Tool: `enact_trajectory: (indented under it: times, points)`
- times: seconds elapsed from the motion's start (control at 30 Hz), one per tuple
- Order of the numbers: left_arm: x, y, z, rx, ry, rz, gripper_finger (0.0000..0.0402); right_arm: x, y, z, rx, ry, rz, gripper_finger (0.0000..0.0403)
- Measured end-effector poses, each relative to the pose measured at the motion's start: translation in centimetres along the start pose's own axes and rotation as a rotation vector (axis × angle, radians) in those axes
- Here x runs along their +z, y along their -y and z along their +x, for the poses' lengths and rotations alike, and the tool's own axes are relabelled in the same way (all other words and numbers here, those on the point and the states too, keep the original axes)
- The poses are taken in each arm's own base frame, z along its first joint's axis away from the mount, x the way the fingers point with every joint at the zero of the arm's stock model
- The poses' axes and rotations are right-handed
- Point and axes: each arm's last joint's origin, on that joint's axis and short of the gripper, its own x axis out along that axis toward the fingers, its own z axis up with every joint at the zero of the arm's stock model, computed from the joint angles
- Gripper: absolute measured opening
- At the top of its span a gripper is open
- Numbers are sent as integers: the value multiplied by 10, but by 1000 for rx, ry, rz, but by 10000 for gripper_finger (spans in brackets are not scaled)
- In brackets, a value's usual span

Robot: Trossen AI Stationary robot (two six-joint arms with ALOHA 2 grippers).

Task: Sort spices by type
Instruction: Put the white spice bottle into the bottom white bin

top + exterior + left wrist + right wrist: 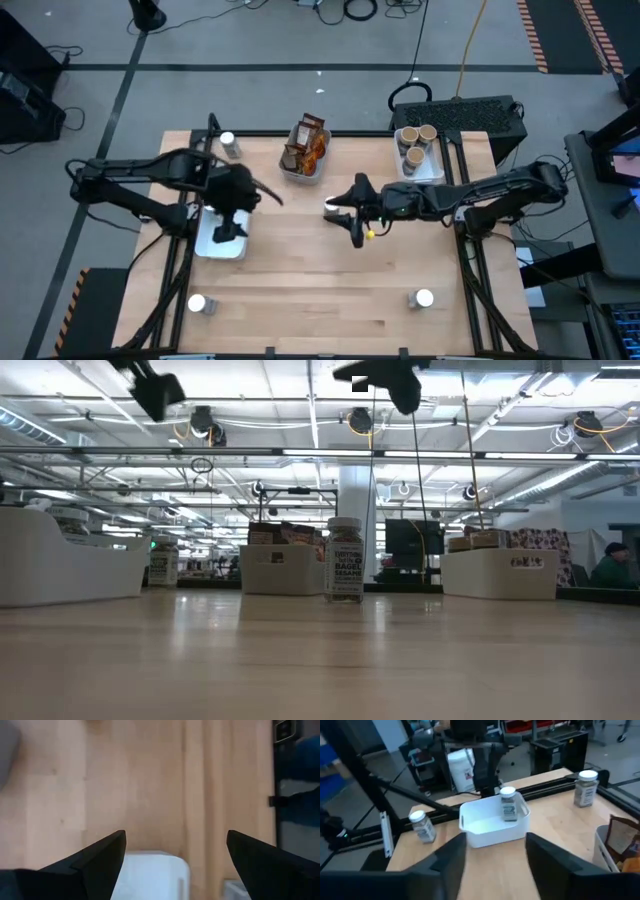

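Note:
My left gripper (230, 228) (175, 837) hangs open over the white left tray (208, 243), pointing down. In the right wrist view a white-capped jar (508, 804) stands in that tray. My right gripper (342, 215) (495, 840) is open, raised high over the table's middle and pointing toward the left tray. A jar (344, 558) stands on the table below it, its white cap (332, 206) beside the fingertips. The middle tray (303, 172) holds dark-brown and orange packets (308, 143). The right tray (428, 172) holds tan-topped tubs (417, 137).
Loose jars stand at the far left (229, 143), near left (200, 303) and near right (423, 298) of the table. The three trays line the table's far half. Bare wood (320, 290) lies between the two near jars. A person (608, 565) sits in the room behind.

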Motion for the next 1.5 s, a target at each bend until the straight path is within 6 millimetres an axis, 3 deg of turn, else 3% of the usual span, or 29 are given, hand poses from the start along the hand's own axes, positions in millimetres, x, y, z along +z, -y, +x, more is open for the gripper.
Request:
enact_trajectory:
  times: [0.23, 0.3, 0.5, 0.63, 0.77, 0.87, 0.93, 1.03, 1.5]
  points:
    - [-19, 40, -10, -83, -4, -180, 349, 9, -20, -7, 42, -159, -36, 36]
    - [-24, 54, -9, -93, -36, -250, 349, 6, -26, -11, 60, -224, -51, 11]
    - [-43, 97, 3, -117, -187, -432, 349, -13, -52, -20, 124, -329, -120, 2]
    - [-57, 127, 12, -136, -289, -455, 349, -23, -68, -23, 122, -337, -134, 1]
    - [-73, 149, 26, -64, -363, -315, 349, -32, -81, -25, 128, -349, -109, 1]
    - [-82, 160, 38, -10, -386, -104, 349, -37, -89, -22, 134, -338, -91, 1]
    - [-86, 167, 46, -6, -401, 57, 349, -42, -93, -19, 121, -326, -89, 1]
    - [-91, 175, 57, 10, -434, 165, 349, -46, -96, -14, 121, -316, -76, 0]
    - [-114, 181, 85, 38, -446, 132, 349, -50, -97, -5, 93, -288, -9, 0]
